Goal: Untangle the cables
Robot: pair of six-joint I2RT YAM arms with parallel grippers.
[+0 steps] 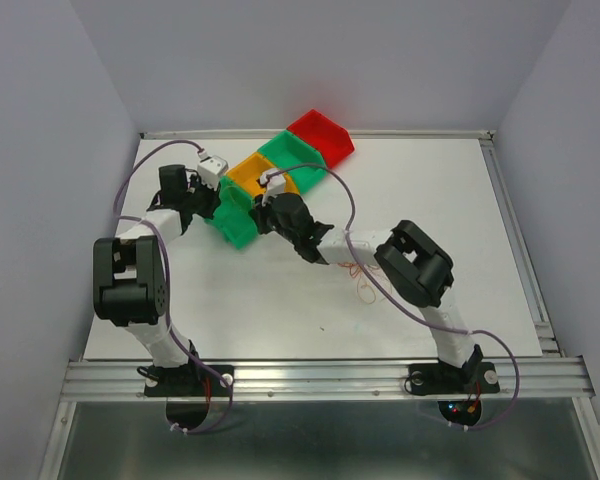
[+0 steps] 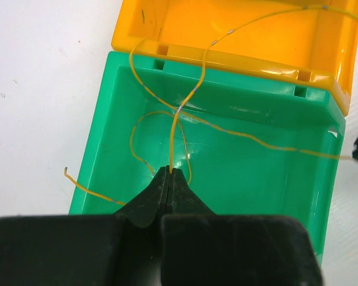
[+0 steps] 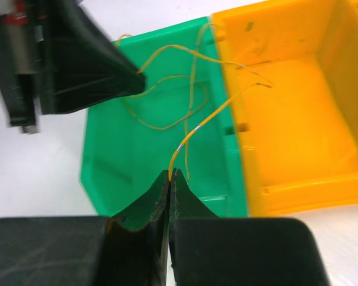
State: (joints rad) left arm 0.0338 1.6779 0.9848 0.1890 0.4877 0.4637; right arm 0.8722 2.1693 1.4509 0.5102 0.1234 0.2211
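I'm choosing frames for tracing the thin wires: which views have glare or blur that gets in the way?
Left wrist view: sharp, wires crisp, glare spots inside the green bin and on the orange bin rim. Right wrist view: softer, the left tool at upper left blurred. Top external view: evenly lit, wires too fine to trace.

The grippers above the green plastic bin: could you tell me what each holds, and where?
Both pinch thin yellow-orange wires between shut jaw tips: left gripper, right gripper; which stretch of wire, unclear.
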